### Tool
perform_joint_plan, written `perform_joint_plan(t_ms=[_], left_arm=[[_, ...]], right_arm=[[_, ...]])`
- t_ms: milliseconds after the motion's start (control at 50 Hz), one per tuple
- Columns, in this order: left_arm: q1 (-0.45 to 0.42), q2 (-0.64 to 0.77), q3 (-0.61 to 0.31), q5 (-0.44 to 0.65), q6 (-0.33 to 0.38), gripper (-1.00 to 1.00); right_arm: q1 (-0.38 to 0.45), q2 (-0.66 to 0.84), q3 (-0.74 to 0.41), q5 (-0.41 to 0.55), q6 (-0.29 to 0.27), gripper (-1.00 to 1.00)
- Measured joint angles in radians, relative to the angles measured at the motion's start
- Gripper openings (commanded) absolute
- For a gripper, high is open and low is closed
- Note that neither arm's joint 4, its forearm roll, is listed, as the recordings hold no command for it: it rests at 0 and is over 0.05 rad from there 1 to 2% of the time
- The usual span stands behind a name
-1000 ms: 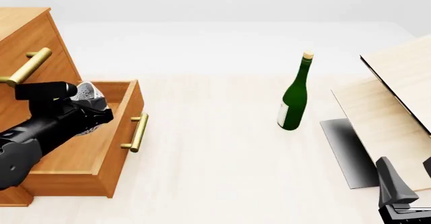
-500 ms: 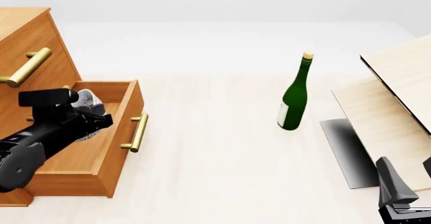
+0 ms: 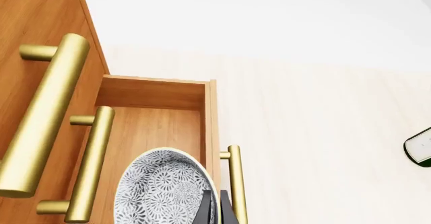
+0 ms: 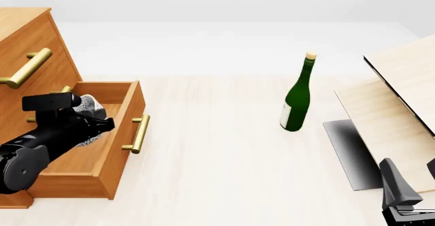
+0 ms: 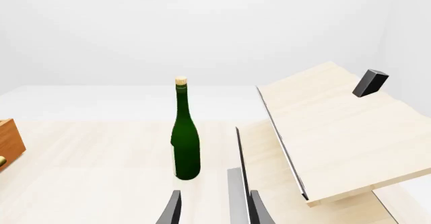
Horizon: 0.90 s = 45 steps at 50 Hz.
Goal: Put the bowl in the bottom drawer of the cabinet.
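Observation:
The cabinet (image 4: 30, 37) stands at the left with its bottom drawer (image 4: 109, 157) pulled out. The speckled bowl (image 4: 87, 105) hangs tilted over the drawer's inside, near its back. My left gripper (image 4: 91, 116) is shut on the bowl's rim. In the left wrist view the bowl (image 3: 160, 188) shows its patterned underside above the drawer floor (image 3: 151, 128), with a dark fingertip (image 3: 209, 209) at its rim. My right gripper (image 4: 402, 200) rests low at the front right, far from the drawer. Its fingers (image 5: 172, 210) stand apart with nothing between them.
A green bottle (image 4: 297, 96) stands upright mid-table, also seen in the right wrist view as the bottle (image 5: 185, 138). Pale wooden boards (image 4: 398, 99) lean at the right over a dark plate (image 4: 350, 152). Brass handles (image 4: 139, 133) stick out from the drawer fronts.
My left gripper has sunk lower with the bowl, towards the drawer's inside. The right arm has not moved.

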Motion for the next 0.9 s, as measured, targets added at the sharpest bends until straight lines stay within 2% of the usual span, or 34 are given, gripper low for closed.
perform_joint_plan(t_ms=[540, 900], left_arm=[[0.016, 0.034, -0.012, 0.021, 0.037, -1.00], [0.017, 0.060, -0.030, 0.067, 0.034, -1.00]], right_arm=[[0.000, 0.000, 0.000, 0.000, 0.000, 1.00], [0.000, 0.000, 0.000, 0.000, 0.000, 1.00]])
